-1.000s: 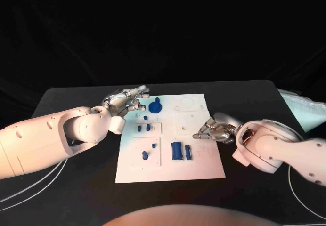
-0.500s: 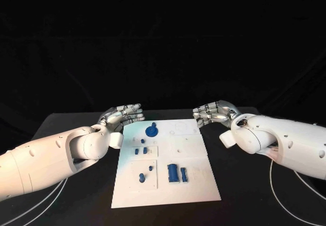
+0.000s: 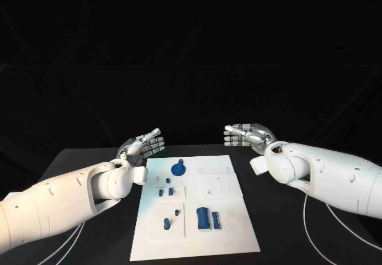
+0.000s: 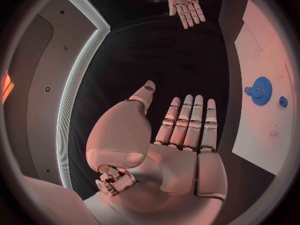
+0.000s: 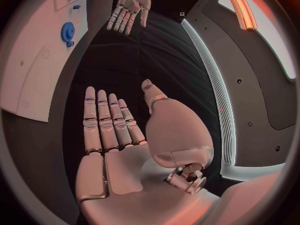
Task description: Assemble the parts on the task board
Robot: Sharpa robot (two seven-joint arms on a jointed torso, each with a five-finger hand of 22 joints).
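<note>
**Both hands empty, raised off the task board**

Landmark: task board, white plate lying flat on the black table.

- Left hand: above the board's far left corner, clear of it. Fingers straight, held side by side, thumb out to the side. Holds nothing; the left wrist view confirms a flat, bare palm.
- Right hand: above and beyond the board's far right corner, not touching it. Fingers extended and close together, palm bare in the right wrist view. Holds nothing.
- Parts, all on the board: blue gear near the far edge, left side; small pegs at mid-left; two more small pieces at near-left; two blue blocks lying side by side near the board's near centre.
- Neither hand touches any part.
</note>
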